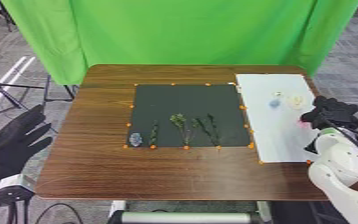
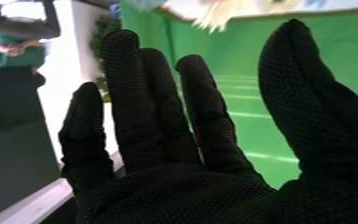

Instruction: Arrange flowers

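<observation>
In the head view my right hand (image 1: 332, 111) is over the right side of the white sheet (image 1: 280, 127), beside a pink flower (image 1: 302, 123). A blue flower (image 1: 275, 103) and a pale cream flower (image 1: 296, 102) lie farther up the sheet. On the black mat (image 1: 187, 102), a bluish flower (image 1: 135, 139) and several green stems (image 1: 180, 122) lie along the near part. My left hand (image 1: 15, 145) is off the table's left edge, open and empty. In the right wrist view my right hand (image 2: 180, 192) is open with straight fingers, and a cream flower (image 2: 218, 14) appears beyond them.
The brown wooden table (image 1: 87, 165) surrounds the mat and sheet. Small orange markers line their edges. A green curtain (image 1: 193, 35) hangs behind the table, and black stand legs (image 1: 7, 92) are on the floor at the left.
</observation>
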`<state>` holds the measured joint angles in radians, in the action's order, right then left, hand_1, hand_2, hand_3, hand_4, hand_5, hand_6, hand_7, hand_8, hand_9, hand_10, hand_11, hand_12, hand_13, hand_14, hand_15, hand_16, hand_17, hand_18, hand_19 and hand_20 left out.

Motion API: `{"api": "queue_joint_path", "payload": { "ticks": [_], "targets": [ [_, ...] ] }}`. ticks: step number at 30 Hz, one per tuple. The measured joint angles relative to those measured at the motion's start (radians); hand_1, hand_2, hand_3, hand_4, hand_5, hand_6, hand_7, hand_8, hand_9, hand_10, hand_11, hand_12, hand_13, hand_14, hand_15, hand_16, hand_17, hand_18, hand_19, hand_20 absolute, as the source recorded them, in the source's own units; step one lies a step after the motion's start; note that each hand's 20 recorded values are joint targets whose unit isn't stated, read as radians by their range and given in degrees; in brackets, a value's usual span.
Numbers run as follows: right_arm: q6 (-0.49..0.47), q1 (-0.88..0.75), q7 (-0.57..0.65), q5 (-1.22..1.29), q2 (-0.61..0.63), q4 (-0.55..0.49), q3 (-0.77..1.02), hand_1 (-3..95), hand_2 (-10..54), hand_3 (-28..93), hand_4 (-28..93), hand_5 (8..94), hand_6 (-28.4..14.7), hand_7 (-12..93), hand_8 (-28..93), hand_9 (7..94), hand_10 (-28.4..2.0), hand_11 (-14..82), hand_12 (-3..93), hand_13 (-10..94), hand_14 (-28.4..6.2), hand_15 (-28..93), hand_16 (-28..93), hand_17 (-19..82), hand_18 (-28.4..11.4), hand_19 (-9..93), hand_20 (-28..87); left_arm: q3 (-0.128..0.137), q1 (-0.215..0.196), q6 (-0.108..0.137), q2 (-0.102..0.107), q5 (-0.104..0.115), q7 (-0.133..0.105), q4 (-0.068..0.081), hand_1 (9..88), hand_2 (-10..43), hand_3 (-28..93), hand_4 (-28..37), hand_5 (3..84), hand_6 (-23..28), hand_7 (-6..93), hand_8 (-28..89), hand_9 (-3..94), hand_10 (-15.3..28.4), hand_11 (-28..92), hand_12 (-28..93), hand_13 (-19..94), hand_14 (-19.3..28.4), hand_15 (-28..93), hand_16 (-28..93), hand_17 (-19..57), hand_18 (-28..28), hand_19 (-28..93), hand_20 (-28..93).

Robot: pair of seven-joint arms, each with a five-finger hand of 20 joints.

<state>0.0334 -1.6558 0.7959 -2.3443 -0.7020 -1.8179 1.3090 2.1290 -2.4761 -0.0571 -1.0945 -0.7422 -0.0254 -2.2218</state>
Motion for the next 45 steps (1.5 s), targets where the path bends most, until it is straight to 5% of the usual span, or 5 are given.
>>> {"api": "queue_joint_path", "payload": {
  "ticks": [13,17,21,35,45],
  "targets": [
    [-0.05,0.061,-0.001,0.016,-0.02,0.08,-0.079,35.3,-9.5,87,-28,42.5,-1.5,40,-17,51.3,-12.8,37.8,25.3,57,-5.9,54,23,19,-20.1,77,52,-0.006,-0.001,0.002,-0.002,0.0,-0.01,-0.002,24.2,-1.9,69,-27.9,21.3,0.9,17.9,-9,17.2,8.9,11,21,13,11.7,13,8,-13.0,18.9,36,10],
    [-0.03,0.086,-0.01,0.001,-0.024,0.119,-0.109,49.2,-9.5,80,-28,57.5,1.6,53,0,73.3,-6.3,25.3,47.4,71,-1.7,49,39,26,-20.1,80,53,-0.008,0.0,0.002,-0.003,0.0,-0.009,-0.002,24.2,-2.0,69,-28.0,21.3,0.9,17.9,-9,17.2,8.9,10,21,13,11.7,13,8,-13.0,18.9,36,10],
    [0.064,0.093,-0.044,-0.023,-0.027,0.142,-0.13,52.3,-9.5,81,-28,67.4,2.1,52,1,82.8,-5.7,23.4,51.8,78,-1.6,52,39,30,-20.2,83,54,-0.009,0.003,0.002,-0.003,0.0,-0.008,-0.002,24.3,-2.0,69,-28.0,21.4,0.9,17.9,-9,17.2,8.9,11,21,13,11.7,13,8,-13.1,18.9,36,10],
    [0.212,0.267,-0.208,-0.009,-0.056,0.073,-0.354,49.9,-9.5,85,-26,72.7,1.8,48,0,86.9,-5.4,20.4,53.4,82,-1.2,50,41,32,-20.3,82,54,-0.014,0.004,0.002,-0.003,0.0,-0.005,-0.002,24.2,-1.9,69,-28.0,21.3,0.9,18.0,-9,17.2,8.9,11,21,13,11.6,13,8,-13.1,18.9,36,10],
    [0.183,0.589,-0.33,-0.006,-0.297,0.179,-0.674,49.6,-9.5,84,-26,72.5,2.2,48,0,86.8,-4.9,19.3,53.0,81,-0.7,50,42,32,-20.2,82,54,-0.032,0.016,0.002,0.011,0.0,0.009,0.004,24.2,-1.9,69,-28.0,21.4,0.9,17.8,-9,17.2,8.9,11,21,12,11.6,13,8,-13.1,18.9,36,10]
  ]
}}
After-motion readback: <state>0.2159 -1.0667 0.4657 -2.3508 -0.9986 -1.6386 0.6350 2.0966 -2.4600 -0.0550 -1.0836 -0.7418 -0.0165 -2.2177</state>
